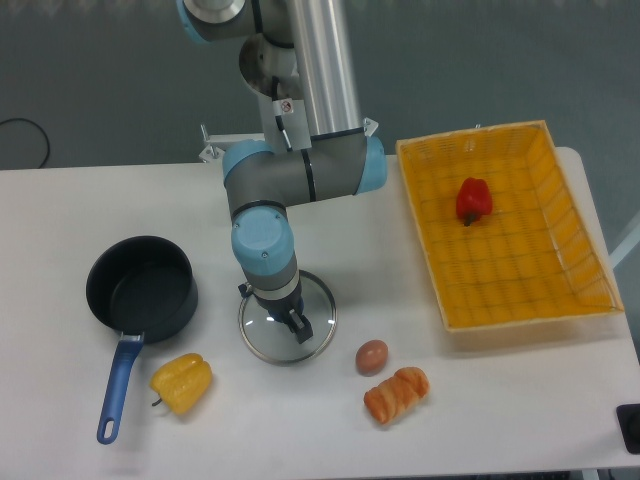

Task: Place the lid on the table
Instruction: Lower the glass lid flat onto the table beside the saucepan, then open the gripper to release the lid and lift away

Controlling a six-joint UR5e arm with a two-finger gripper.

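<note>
Grey-blue arm bent straight down, end effector over the lid centre, grip state unclear.

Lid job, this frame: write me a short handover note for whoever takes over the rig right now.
Gripper: down over the centre of the lid, apparently on its knob; whether it is shut cannot be told from this view.
Lid: off the black saucepan, low over or on the white table between the saucepan and the egg. Contact with the table cannot be confirmed.
Done: lid removed from the saucepan and brought to a bare spot.
Left: confirm it is resting, open the gripper, lift straight up.
Nearby: yellow pepper, bread roll; red pepper in the orange tray.
</note>
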